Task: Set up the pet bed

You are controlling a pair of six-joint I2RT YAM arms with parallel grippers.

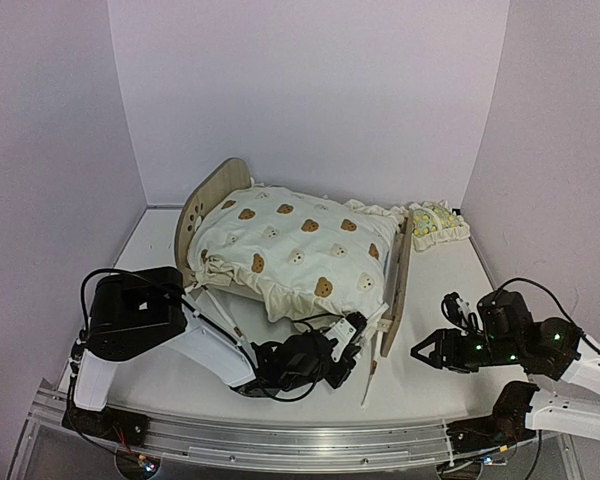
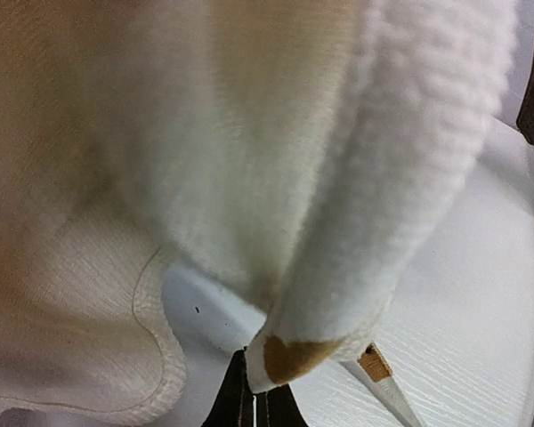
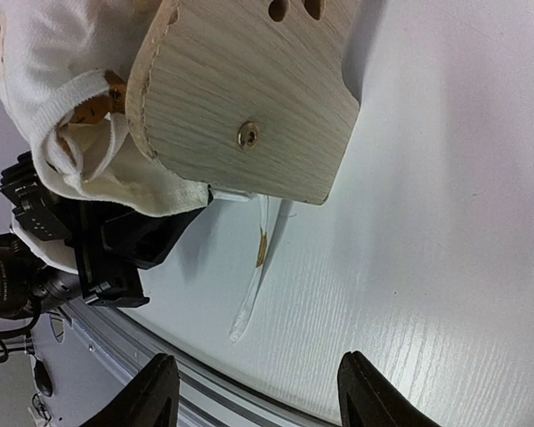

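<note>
Find the pet bed [image 1: 208, 200] at the centre of the overhead view, standing on the table [image 1: 160, 250] with an arched end board at its left and right and the bear-print cushion [image 1: 300, 245] heaped between them, overhanging toward the bottom of the frame. Note the left gripper [image 1: 352, 330] low in that view, just under the overhang, pressed fully together and, judging by the left wrist view, nipping the cushion's brown-patched corner at the very fingertips [image 2: 236, 405]. Note the right gripper [image 1: 427, 350] at lower right, spread wide, holding nothing, near the right end board but apart from it. Beware so shallow a pinch: likely to slip off the plush under any firm pull, dropping the corner. Beware the opposite too: risks dragging or tipping the light frame when pulling hard with nothing steadying it. Mind the loose white strap [image 3: 254, 285] lying on the table below that board, apt to snag a finger. Keep clear of the lemon-print pillow [image 1: 438, 222] at upper right, easily nudged toward the wall.
</note>
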